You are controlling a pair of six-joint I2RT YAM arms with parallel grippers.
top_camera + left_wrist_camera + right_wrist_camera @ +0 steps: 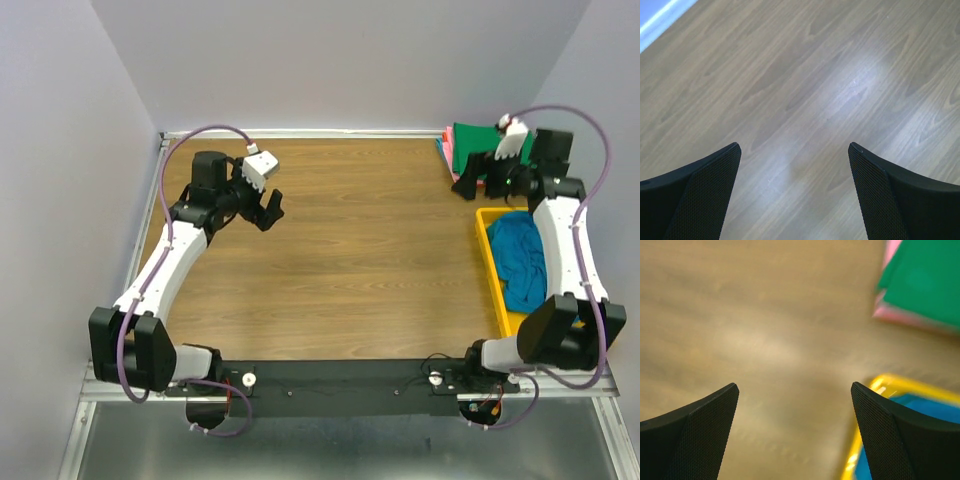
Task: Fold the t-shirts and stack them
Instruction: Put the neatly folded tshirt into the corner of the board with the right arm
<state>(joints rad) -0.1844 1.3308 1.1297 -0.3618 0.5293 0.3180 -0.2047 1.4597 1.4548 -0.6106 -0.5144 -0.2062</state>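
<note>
- Dark green t-shirt (476, 140) is lying folded at 1 o'clock on the table (370, 250), sitting on top of a pink t-shirt (446, 150) whose edge is peeking out along its left side
- Teal-blue t-shirt (522, 262) is lying crumpled inside the yellow tray (484, 230) at 3 o'clock, just near-side of the folded pair
- Right gripper (478, 186) is hanging over bare wood at the 9 o'clock side of the green-on-pink pair, beside the tray's far left corner; its fingers are standing wide apart, gripping nothing
- Left gripper (270, 210) is hanging at 10 o'clock, well apart from every shirt, fingers spread wide over bare wood, gripping nothing
- Right arm (568, 240) is crossing over the tray's right side, covering that rim and part of the green shirt in the top view
- Right wrist view is coming through blurred: green over pink at 1 o'clock, yellow rim and blue fabric at 5 o'clock, both being cut off by the frame edge
- Left wrist view is showing only wood grain plus a pale strip (660, 20) at 11 o'clock; whether it is table edge or wall, cannot tell
- Most of the pink shirt is hiding under the green one, so its fold is not showing
</note>
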